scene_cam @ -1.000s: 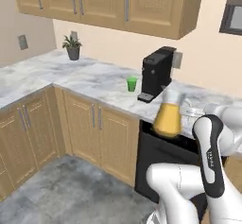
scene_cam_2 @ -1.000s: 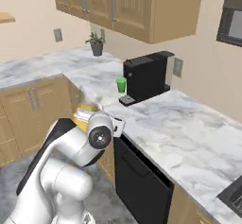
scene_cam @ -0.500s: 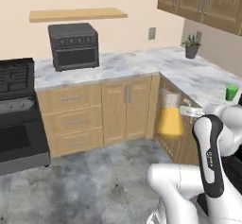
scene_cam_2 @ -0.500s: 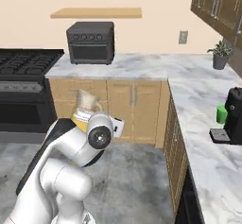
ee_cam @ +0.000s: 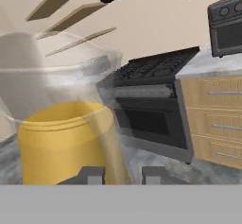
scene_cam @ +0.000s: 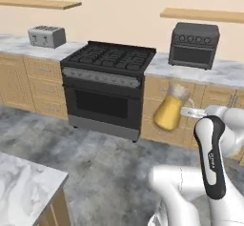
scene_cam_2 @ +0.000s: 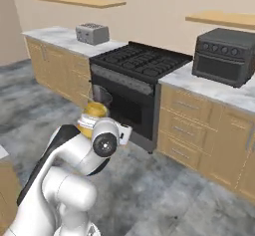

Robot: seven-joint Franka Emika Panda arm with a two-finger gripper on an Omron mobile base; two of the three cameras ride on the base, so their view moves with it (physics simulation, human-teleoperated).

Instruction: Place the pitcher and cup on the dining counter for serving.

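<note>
A: Where's the pitcher (scene_cam: 170, 111) rn?

B: Held up in the air in front of the arm, over the floor, betw. the robot and the stove (scene_cam: 107, 87). Clearly tilted, neck up, yellow liquid filling the wide base. In the hand view it sits right against the gripper (ee_cam: 123, 175), glass wall pressed up close on the left of the fingertips.

A: Jaws?

B: Closed on the pitcher, as far as I can judge. Fingertips show narrowly spaced at the bottom of the hand view, and the carafe hangs with nothing under it, so it must be held. Exact contact pt is hidden by the glass.

A: And the dining counter?

B: Marble corner w/ tan side at lower left of the left base view (scene_cam: 25, 188). That's the key relation: counter lies low and to the robot's left, near the base, while the pitcher is out fwd and to the right, well apart from it. Stove and toaster oven (scene_cam: 194, 45) are straight ahead, not where it needs to go.

A: So next move?

B: My guess: keep turning left till the marble top comes under the pitcher, bring its long axis vertical so nothing sloshes, then lower. Cup isn't anywhere I can point to.
</note>
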